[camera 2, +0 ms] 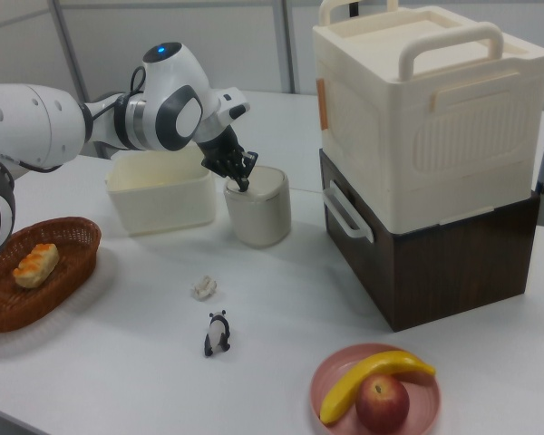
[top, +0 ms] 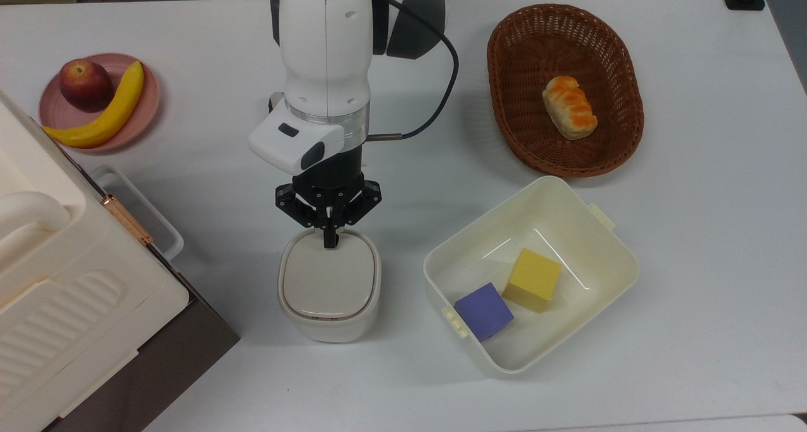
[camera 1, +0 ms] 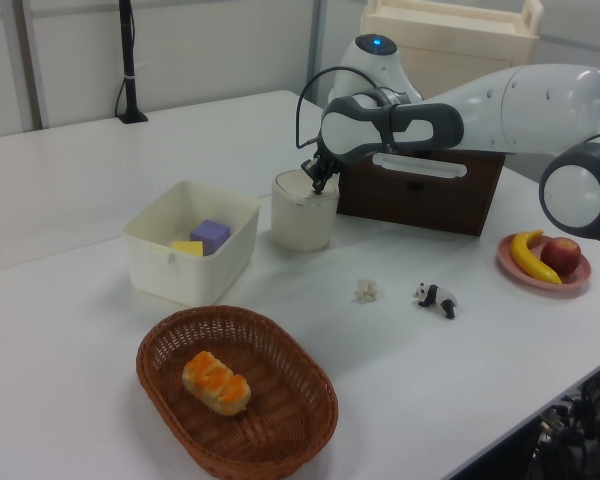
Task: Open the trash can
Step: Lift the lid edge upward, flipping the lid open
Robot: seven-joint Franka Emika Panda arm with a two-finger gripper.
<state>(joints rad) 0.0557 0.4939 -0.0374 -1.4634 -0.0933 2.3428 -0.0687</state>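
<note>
The trash can (top: 329, 286) (camera 1: 303, 212) (camera 2: 258, 210) is a small cream-white rounded-square bin with its flat beige lid lying closed. It stands mid-table between the dark brown cabinet and the cream tub. My gripper (top: 329, 239) (camera 1: 316, 184) (camera 2: 244, 184) points down with its fingers pressed together, the tip at the lid's edge nearest the arm. It holds nothing. The dark button is hidden under the fingertips.
A cream tub (top: 605, 230) holds a yellow cube (top: 533, 279) and a purple cube (top: 483, 309). A wicker basket (top: 504, 104) holds bread (top: 568, 106). A pink plate (top: 50, 107) carries an apple and banana. A ribbed cream box (camera 2: 417, 109) tops the cabinet (camera 2: 435, 263). A panda figure (camera 2: 217, 333) lies nearby.
</note>
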